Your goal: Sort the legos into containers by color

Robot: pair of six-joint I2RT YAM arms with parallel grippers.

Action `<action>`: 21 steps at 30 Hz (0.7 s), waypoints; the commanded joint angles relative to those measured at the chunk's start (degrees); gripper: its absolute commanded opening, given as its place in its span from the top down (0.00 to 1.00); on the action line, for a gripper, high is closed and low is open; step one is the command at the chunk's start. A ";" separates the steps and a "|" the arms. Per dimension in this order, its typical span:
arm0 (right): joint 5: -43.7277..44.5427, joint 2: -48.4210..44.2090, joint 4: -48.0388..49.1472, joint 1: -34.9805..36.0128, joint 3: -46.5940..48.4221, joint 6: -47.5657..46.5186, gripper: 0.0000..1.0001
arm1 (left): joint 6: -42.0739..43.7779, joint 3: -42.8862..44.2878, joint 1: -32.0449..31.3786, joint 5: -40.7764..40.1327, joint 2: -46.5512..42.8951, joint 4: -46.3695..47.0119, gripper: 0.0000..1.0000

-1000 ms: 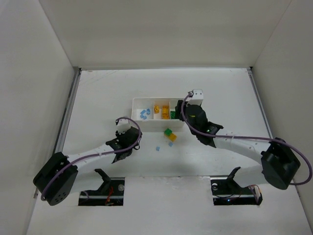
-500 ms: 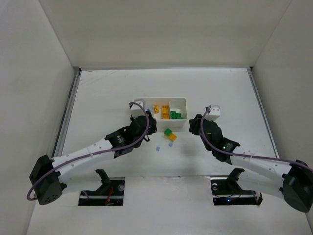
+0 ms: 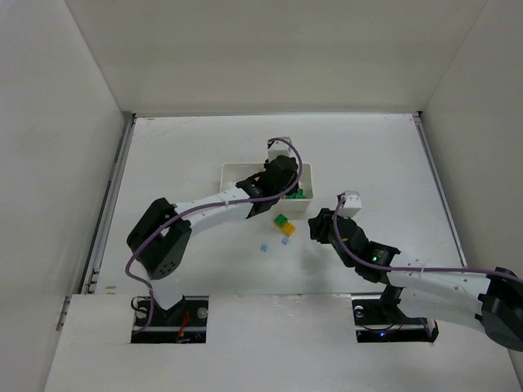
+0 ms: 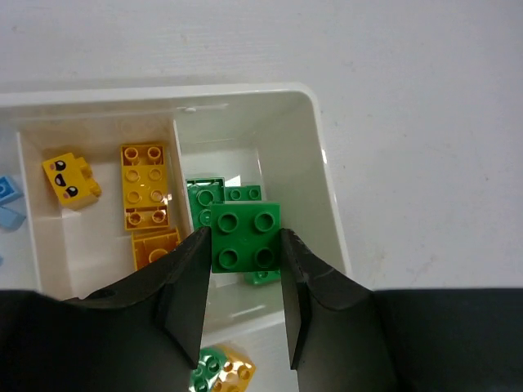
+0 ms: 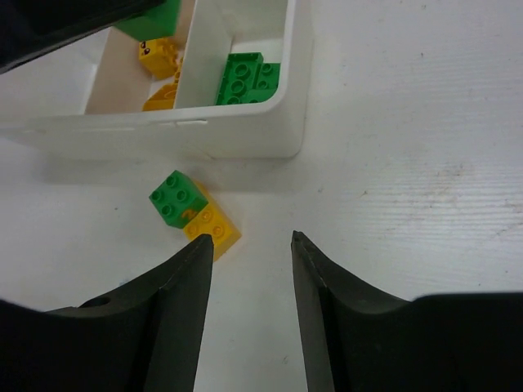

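— Where's the green brick [image 4: 245, 237]?
— Pinched in the left gripper [image 3: 284, 175], above the tray's [image 4: 328, 196] end compartment, where other greens [image 4: 206, 196] lie.
— What's left?
— I'd say most is sorted. A green-and-yellow pair [image 5: 196, 216] and blue bits [image 3: 264, 247] lie loose on the table [image 3: 204, 147]. The right gripper [image 5: 252, 245] hangs partly open, empty.
— Any writing?
— None readable.

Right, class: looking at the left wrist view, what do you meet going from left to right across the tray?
pale blue bricks → yellow brick with a face → long yellow-orange brick → white divider → green brick gripped in the left claw → tray's right wall
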 commanded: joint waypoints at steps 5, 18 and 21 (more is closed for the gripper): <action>-1.07 -0.12 0.09 1.52 0.81 -1.07 0.47 | 1.45 7.75 1.04 2.78 6.50 1.34 0.70; -8.64 20.08 8.26 5.04 10.20 -10.12 0.27 | 1.63 -4.62 3.77 2.34 -8.95 3.62 0.55; -9.25 25.09 9.76 4.43 13.28 -11.35 0.23 | 1.01 -11.03 4.12 2.25 -15.10 3.71 0.55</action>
